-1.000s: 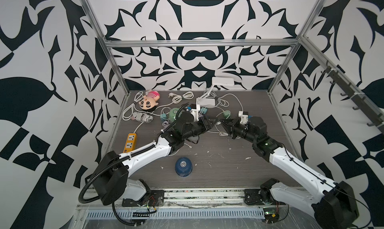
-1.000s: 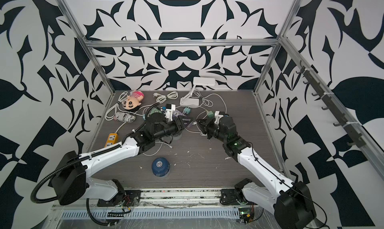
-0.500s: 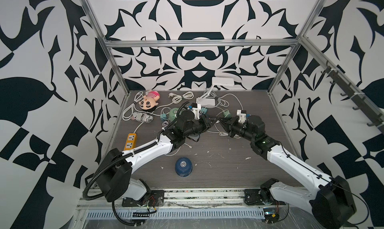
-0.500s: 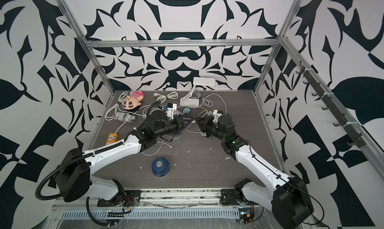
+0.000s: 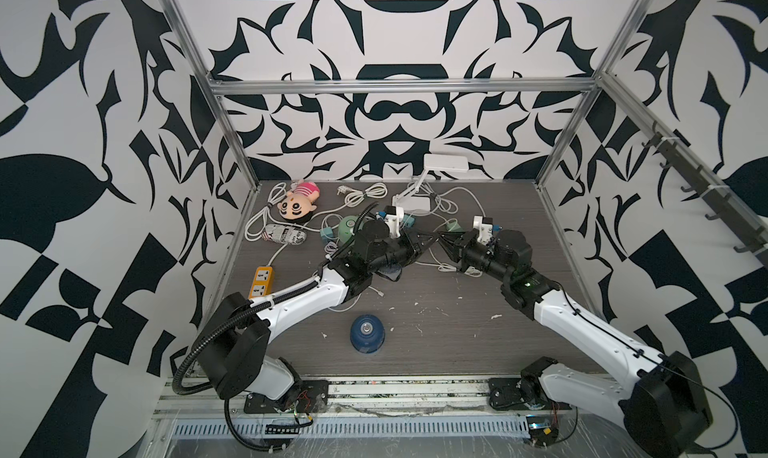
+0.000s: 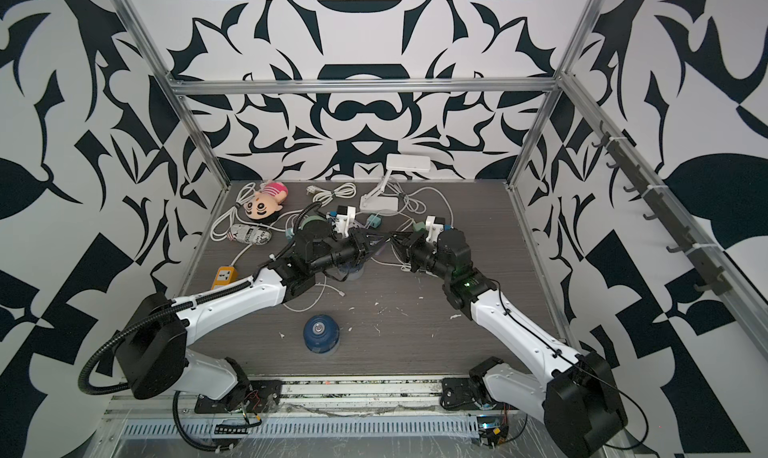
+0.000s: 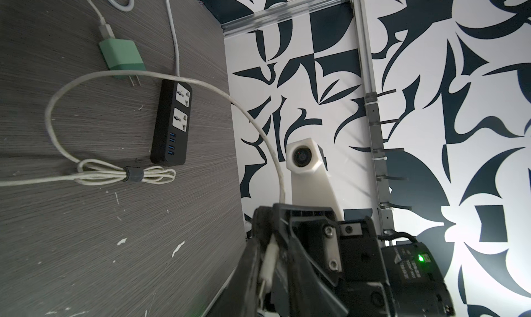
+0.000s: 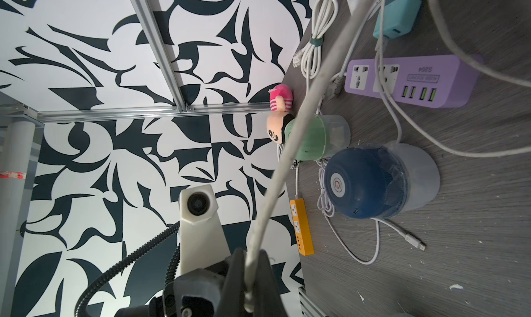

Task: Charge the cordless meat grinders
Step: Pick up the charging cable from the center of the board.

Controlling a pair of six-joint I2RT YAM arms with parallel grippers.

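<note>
Left gripper [image 5: 432, 239] has moved in tip-to-tip with right gripper [image 5: 444, 241]; jaws narrowed, its hold not discernible. Right gripper clamped on white cable [image 8: 267, 200]. Grinders, three:
- navy grinder [image 5: 388, 271], beneath left gripper
- mint grinder [image 5: 348, 229], beyond its wrist
- second navy grinder [image 5: 367, 339], well apart

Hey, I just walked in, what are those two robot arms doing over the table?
The two grippers meet tip to tip above the table, handling a white cable. The right gripper is shut on it. The left gripper has its jaws narrow around the plug end, though a firm pinch cannot be confirmed. The near navy grinder, the mint green grinder and the front navy grinder stand on the table, and no cable is seen plugged into them.
</note>
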